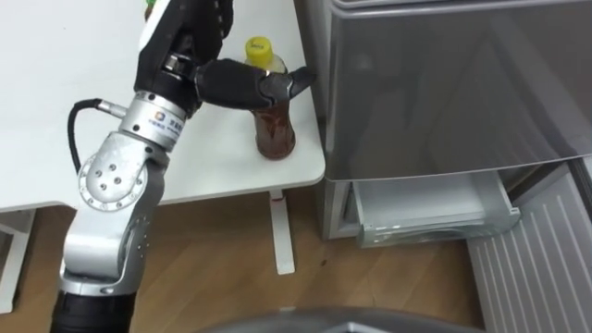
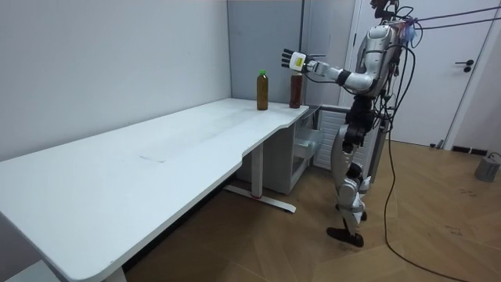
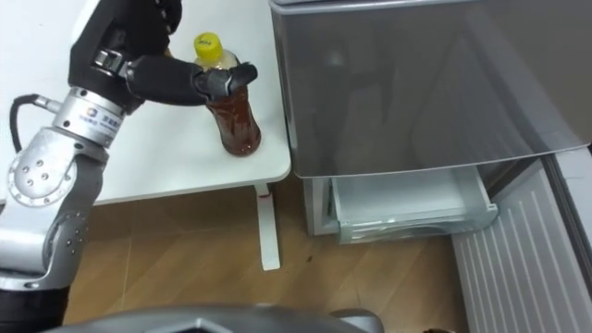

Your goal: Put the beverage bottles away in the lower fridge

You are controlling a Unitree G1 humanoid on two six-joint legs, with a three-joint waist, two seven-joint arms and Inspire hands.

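Observation:
A bottle of brown drink (image 1: pixel 275 129) with a yellow cap stands upright near the right front corner of the white table (image 1: pixel 55 111). My left hand (image 1: pixel 190 37) reaches over the table to it. Its dark thumb (image 1: pixel 250 85) lies across the front of the bottle's neck, and the fingers stay straight, so the hand is open. In the room view the hand (image 2: pixel 295 59) hovers at the top of that bottle (image 2: pixel 295 90), and a second, green-capped bottle (image 2: pixel 262 90) stands just beside it. The fridge's lower drawer (image 1: pixel 435 211) is pulled out and looks bare.
The grey fridge front (image 1: pixel 444 83) rises right beside the table's edge. A ribbed white panel (image 1: pixel 541 268) stands at the lower right next to the drawer. I stand on wooden floor (image 1: pixel 222 259) in front of the table corner and fridge. A table leg (image 1: pixel 282 231) is below the bottle.

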